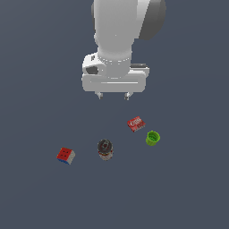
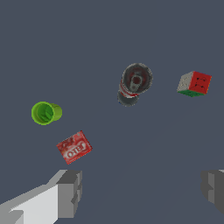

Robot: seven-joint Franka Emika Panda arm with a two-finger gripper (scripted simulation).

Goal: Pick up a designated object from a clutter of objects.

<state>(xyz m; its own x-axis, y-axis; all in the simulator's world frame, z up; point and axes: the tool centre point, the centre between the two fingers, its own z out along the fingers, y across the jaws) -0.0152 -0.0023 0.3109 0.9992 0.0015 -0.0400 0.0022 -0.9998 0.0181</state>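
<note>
The designated object, a small flat red box with white lettering (image 1: 135, 124) (image 2: 74, 147), lies on the grey floor. My gripper (image 1: 113, 95) (image 2: 142, 192) hangs above the floor, behind the box and toward the exterior view's left of it, touching nothing. Its fingers (image 2: 69, 192) stand wide apart and open with nothing between them. The clutter of objects spreads around the box: a green cup (image 1: 152, 138) (image 2: 46, 113) standing upright, a dark round can (image 1: 105, 149) (image 2: 134, 83), and a red-white-blue puzzle cube (image 1: 65, 155) (image 2: 194, 83).
The green cup lies close to the box on the exterior view's right. The can stands in front of the gripper, and the cube sits farther toward the exterior view's left. The arm's white body (image 1: 118, 36) rises behind the scene.
</note>
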